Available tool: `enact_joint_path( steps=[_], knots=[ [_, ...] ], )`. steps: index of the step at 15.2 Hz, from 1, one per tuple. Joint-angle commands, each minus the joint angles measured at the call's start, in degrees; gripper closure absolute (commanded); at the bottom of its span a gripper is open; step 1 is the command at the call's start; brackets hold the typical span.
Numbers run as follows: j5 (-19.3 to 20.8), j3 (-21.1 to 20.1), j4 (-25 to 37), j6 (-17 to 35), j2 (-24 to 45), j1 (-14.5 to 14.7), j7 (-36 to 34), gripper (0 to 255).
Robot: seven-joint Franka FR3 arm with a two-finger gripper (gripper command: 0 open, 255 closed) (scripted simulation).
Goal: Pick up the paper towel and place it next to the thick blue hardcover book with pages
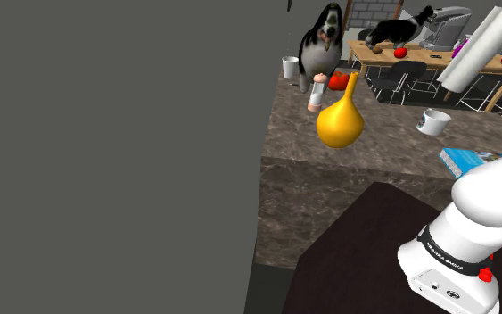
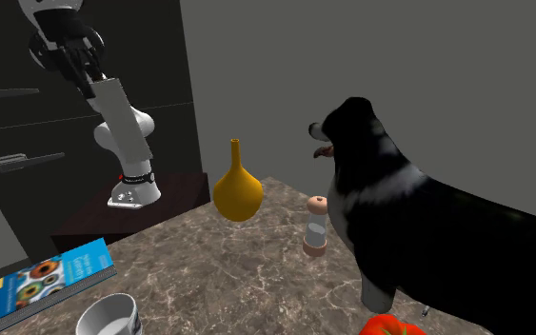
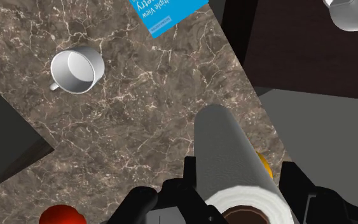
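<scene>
Hanging high over the tabletop (image 2: 256, 276), the black end effector (image 2: 83, 68) is clamping the paper towel (image 2: 115, 109), its two fingers (image 3: 193, 170) pressing on either side of the roll close to the end where the brown core is showing. The roll is hanging in the air, touching no surface. In the shoulder view it is slanting across the upper right corner, above the white arm (image 1: 485, 205). The blue book (image 3: 168, 13) is lying flat on the brown veined stone near the edge beside the dark stand (image 1: 356, 259), well apart from the lifted roll and beyond its far end in the wrist view. A white mug (image 3: 75, 70) is sitting upright on the stone near the book, not touching it. A yellow long-necked vase (image 2: 237, 190) is standing upright farther along the tabletop, and a sliver of it is peeking out beside the roll in the wrist view. A small shaker with a pinkish cap (image 2: 315, 228) is standing between the vase and a black and white dog (image 2: 399, 228), which is taking up the second exterior view's right. A red rounded object (image 2: 389, 326) is lying by the dog's front, at that view's bottom edge.
</scene>
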State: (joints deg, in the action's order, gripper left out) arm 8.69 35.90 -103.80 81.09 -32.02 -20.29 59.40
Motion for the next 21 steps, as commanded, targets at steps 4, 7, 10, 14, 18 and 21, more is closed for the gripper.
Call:
enact_joint_path(
  steps=[4,7,10,14,18,21],
  knots=[
    [1.24,0.23,-4.76,2.60,-2.35,-1.06,0.45,255],
    [1.76,0.32,-7.84,4.73,-3.35,-1.50,0.36,255],
    [2.25,0.49,-10.79,6.85,-4.24,-1.92,0.31,255],
    [2.91,0.85,-14.54,9.66,-5.24,-2.44,0.29,255],
    [3.56,1.33,-18.10,12.47,-6.04,-2.91,0.33,255],
    [4.04,1.78,-20.65,14.59,-6.51,-3.24,0.39,255]
  ],
)
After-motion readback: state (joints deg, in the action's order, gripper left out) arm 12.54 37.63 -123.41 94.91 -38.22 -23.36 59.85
